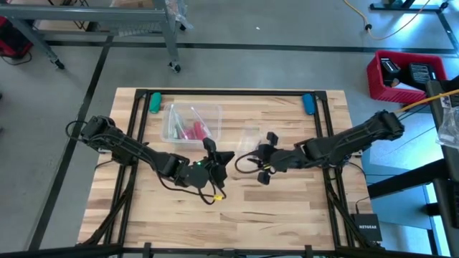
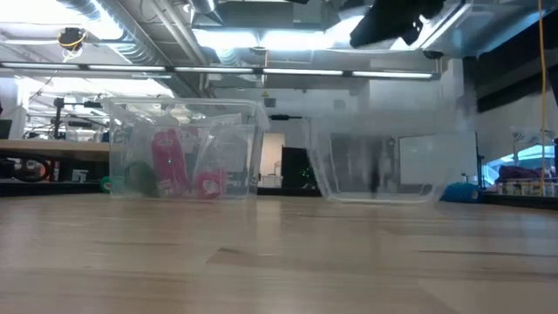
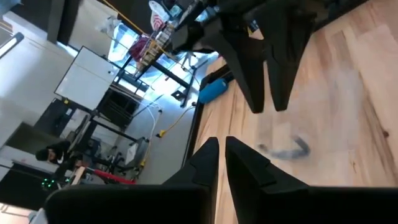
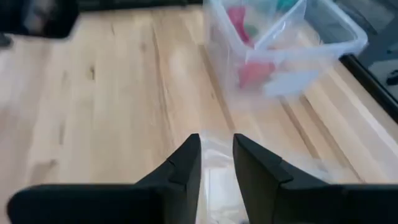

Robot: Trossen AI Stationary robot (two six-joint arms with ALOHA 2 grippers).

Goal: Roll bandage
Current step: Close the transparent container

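Observation:
The bandage (image 1: 192,130) shows as red-pink cloth pieces inside a clear plastic box (image 1: 172,123) at the table's far left; the low view shows the bandage (image 2: 170,161) standing in it, and the right wrist view shows the bandage (image 4: 255,71) through the box's wall. My left gripper (image 1: 217,156) hovers at mid-table, near of the box, its fingers (image 3: 208,155) almost together with nothing between them. My right gripper (image 1: 257,159) faces it from the right, raised, its fingers a little apart near a second clear plastic (image 4: 217,168) box. My right gripper has the second clear plastic (image 4: 214,155) box showing in the gap between its two fingers, which slant down toward the table's far left. Whether the fingers touch the plastic I cannot tell.
A hazy clear plastic shape (image 2: 375,166) stands right of the box in the low view. A green clamp (image 1: 155,102) and a blue clamp (image 1: 308,104) sit on the far edge. A red crate (image 1: 405,75) stands on the floor off the right. Bare wood lies toward the near edge.

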